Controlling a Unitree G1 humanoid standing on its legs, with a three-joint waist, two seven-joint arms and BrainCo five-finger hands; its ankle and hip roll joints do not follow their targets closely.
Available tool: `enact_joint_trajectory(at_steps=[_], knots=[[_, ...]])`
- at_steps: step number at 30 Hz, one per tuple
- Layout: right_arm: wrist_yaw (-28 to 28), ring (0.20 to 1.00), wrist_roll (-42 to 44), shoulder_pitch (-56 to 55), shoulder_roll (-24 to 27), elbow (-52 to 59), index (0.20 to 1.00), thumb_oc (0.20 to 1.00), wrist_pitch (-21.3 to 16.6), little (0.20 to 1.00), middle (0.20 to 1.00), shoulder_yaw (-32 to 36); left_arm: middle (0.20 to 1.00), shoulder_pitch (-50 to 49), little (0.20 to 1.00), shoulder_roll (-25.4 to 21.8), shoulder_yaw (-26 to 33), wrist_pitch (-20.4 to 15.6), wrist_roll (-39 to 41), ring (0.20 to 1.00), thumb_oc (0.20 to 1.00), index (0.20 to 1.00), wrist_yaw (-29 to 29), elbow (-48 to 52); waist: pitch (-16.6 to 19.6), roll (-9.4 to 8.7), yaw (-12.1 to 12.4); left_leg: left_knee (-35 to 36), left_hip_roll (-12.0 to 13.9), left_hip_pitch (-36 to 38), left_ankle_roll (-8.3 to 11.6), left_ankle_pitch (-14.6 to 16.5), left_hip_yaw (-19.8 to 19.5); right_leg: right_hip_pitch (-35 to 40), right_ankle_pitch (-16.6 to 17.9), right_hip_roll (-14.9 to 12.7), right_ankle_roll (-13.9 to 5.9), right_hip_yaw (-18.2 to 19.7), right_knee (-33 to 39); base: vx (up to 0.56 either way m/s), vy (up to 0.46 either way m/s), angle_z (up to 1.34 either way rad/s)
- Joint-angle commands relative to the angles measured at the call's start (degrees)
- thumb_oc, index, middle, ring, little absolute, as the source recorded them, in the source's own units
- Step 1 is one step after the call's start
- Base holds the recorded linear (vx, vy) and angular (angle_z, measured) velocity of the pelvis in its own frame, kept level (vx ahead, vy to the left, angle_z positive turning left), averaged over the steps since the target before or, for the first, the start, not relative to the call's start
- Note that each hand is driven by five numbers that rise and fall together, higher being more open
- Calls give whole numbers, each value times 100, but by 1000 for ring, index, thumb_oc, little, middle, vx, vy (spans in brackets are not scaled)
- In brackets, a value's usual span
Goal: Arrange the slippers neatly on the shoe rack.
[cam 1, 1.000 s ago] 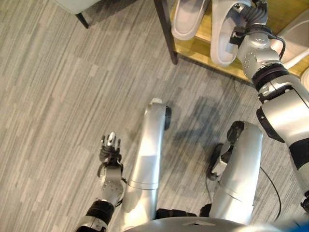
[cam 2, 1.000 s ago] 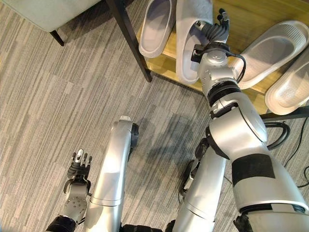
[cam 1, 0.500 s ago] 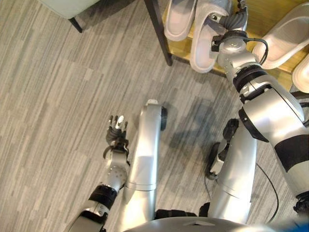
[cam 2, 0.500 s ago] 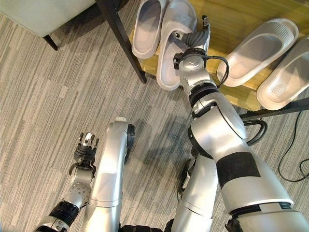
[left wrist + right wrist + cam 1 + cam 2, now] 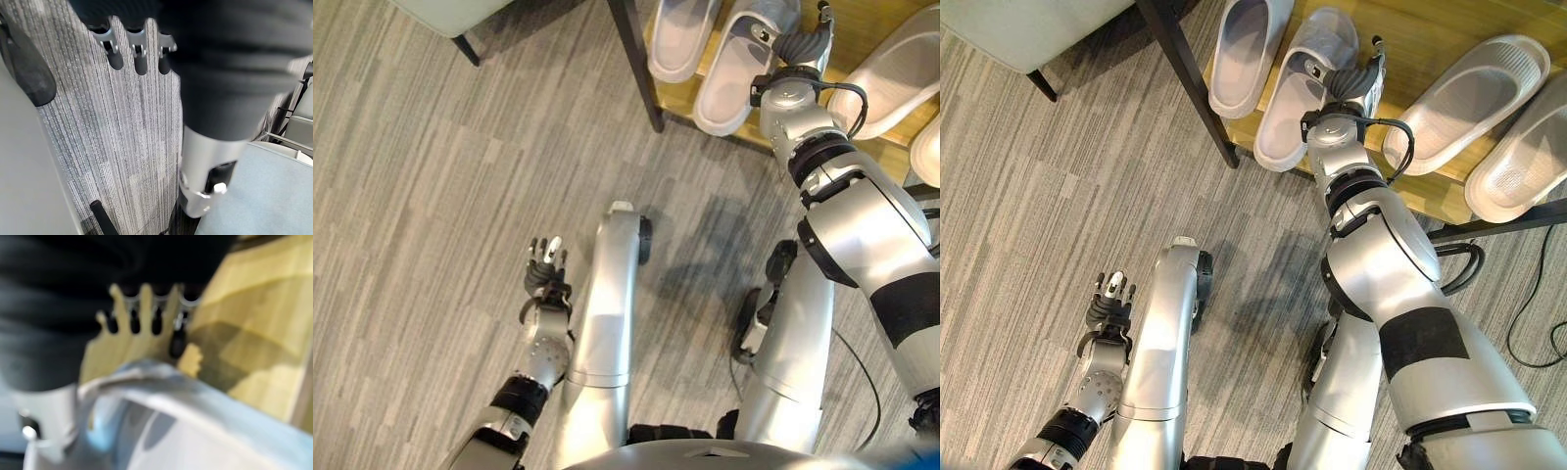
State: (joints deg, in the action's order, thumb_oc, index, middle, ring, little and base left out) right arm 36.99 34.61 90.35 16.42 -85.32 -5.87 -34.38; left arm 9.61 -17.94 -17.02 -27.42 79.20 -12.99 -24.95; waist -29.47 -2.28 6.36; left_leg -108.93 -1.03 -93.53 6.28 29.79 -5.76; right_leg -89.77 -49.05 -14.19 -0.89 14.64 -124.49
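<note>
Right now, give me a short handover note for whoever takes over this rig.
Right robot hand: over the shoe rack, beside the second slipper; grip unclear.
Left robot hand: idle and open, low over the floor.
Four slippers on the rack: two at its left end, the first straight, the second angled; two lie slanted at the right.
Left: straighten the slanted ones.

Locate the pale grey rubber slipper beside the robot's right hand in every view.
Left eye view: pale grey rubber slipper, top, right of centre.
Right eye view: top centre.
Right wrist view: probably the pale curve near the camera.
Left wrist view: carpet.
Landmark: wooden shelf.
</note>
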Motion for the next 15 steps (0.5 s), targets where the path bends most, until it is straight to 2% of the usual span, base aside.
enact_joint_trajectory(at_steps=[1, 4, 7, 8, 15], knots=[[249, 1000, -632, 824, 216, -175, 1000, 1000, 43, 1000, 1000, -290, 1000, -248, 1000, 76, -187, -333, -321, 1000, 1000, 1000, -8, 307, -32, 101, 259, -413, 256, 357, -103, 1161, -246, -17, 897, 146, 305, 669, -32, 0, 0, 0], [298, 1000, -977, 832, 463, -1, 1000, 1000, 73, 1000, 1000, -449, 1000, -355, 1000, 58, -144, -308, -403, 1000, 1000, 1000, 33, 299, -32, 115, 305, -369, 252, 357, -99, 1151, -217, -15, 928, 118, 298, 696, -6, 0, 0, 0], [260, 1000, -895, 680, 799, 301, 1000, 1000, -86, 1000, 1000, -330, 1000, -437, 1000, 11, -62, -287, -447, 1000, 1000, 1000, 103, 196, -32, 99, 309, -315, 248, 357, -89, 1123, -210, -13, 973, 117, 293, 714, -1, 7, -7, 1], [256, 1000, -1102, 579, 993, 553, 1000, 1000, -136, 1000, 1000, -363, 1000, -459, 1000, 13, 12, -252, -399, 1000, 1000, 1000, 162, 6, -32, 71, 295, -312, 246, 357, -91, 1107, -200, -13, 973, 112, 307, 724, -6, 17, -14, 4], [236, 1000, -1164, 404, 1305, 1011, 1000, 1000, -365, 1000, 1000, -330, 1000, -674, 1000, -22, 39, -167, -295, 1000, 1000, 1000, 331, -185, -32, 87, 281, -371, 282, 357, -84, 1110, -224, -15, 936, 117, 316, 733, -65, 2, -2, 1]])
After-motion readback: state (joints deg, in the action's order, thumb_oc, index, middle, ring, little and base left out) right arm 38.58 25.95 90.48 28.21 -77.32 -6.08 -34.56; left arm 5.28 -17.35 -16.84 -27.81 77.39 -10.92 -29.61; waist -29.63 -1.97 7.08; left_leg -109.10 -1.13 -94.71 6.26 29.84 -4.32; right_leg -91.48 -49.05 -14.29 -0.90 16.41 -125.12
